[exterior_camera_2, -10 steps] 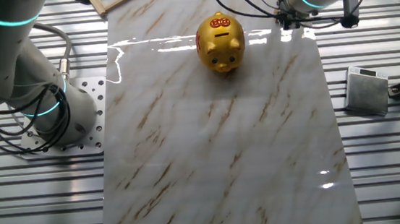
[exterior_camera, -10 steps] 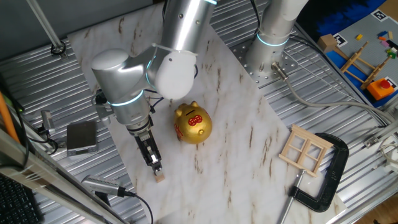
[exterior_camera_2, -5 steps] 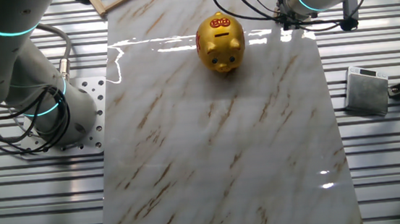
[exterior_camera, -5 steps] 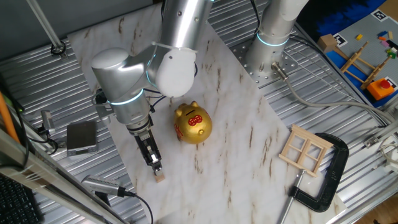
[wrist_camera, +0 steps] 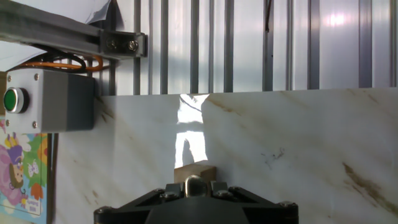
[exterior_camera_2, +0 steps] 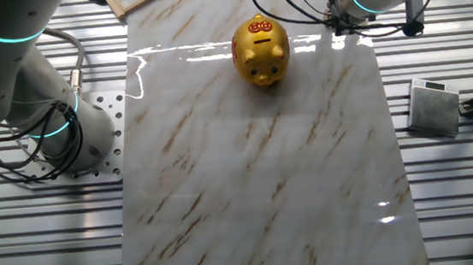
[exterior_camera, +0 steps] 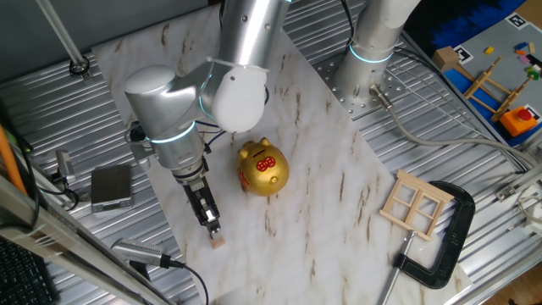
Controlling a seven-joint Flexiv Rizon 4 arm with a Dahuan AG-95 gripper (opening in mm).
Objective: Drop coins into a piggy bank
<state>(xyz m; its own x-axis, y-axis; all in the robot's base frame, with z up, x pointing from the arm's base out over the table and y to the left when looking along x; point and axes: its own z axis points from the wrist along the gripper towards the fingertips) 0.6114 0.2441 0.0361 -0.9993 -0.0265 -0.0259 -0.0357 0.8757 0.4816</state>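
With the hand [exterior_camera: 213,229] low over the wooden token [exterior_camera: 218,241], its opening unreadable, the token could be nudged off the worktop [exterior_camera: 322,169] edge instead of being gripped.

Hand [exterior_camera: 213,229] fingertips hidden behind housing in hand view; coin [wrist_camera: 194,173] half-covered.

On the desk [exterior_camera: 330,169] the piggy bank [exterior_camera: 262,169] stands near the middle. The coin [exterior_camera: 218,241] lies nearer the desk's front edge, directly under the gripper [exterior_camera: 213,227], to the bank's lower left. A wooden frame [exterior_camera: 413,204] and clamp [exterior_camera: 446,237] lie close together at the right
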